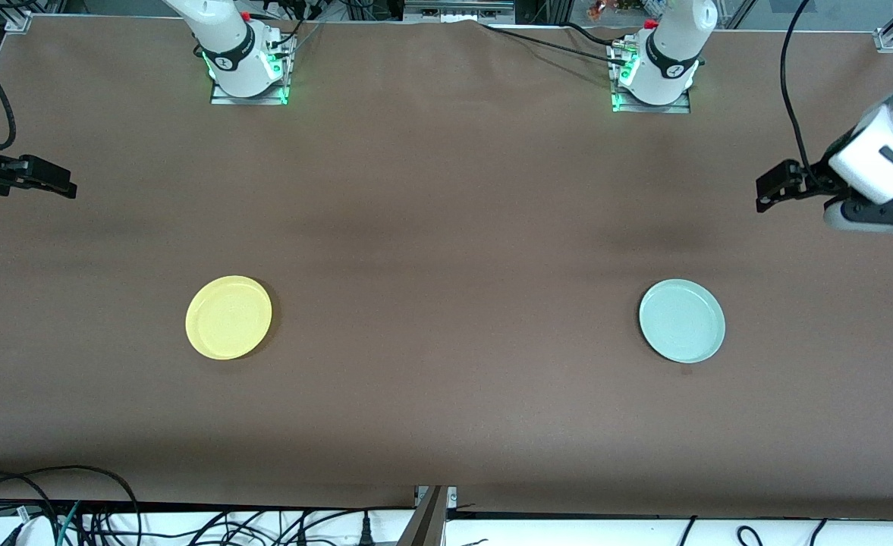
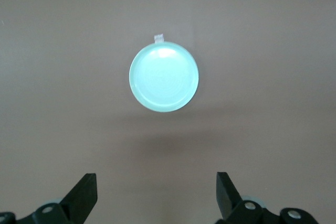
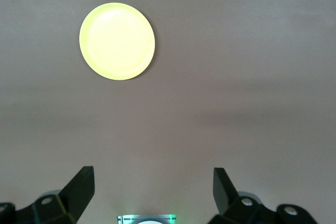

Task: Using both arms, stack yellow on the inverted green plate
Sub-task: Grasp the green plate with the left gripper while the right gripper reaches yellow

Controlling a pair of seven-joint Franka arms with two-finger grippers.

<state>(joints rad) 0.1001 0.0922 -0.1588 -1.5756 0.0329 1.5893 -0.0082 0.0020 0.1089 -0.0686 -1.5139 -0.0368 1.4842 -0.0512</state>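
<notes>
The yellow plate (image 1: 228, 317) (image 3: 117, 41) lies flat on the brown table toward the right arm's end, hollow side up. The pale green plate (image 1: 681, 321) (image 2: 164, 78) lies flat toward the left arm's end, about as near to the front camera, and its rim looks turned upward. My left gripper (image 1: 765, 193) (image 2: 156, 192) hangs high over the left arm's end of the table, open and empty. At the right arm's end, my right gripper (image 1: 67, 186) (image 3: 153, 190) is also raised, open and empty. Neither gripper touches a plate.
The right arm's base (image 1: 249, 72) (image 3: 146, 219) and the left arm's base (image 1: 651, 80) stand along the table edge farthest from the front camera. A small pale tab (image 2: 159, 37) lies on the cloth beside the green plate. Cables (image 1: 74, 516) trail past the nearest edge.
</notes>
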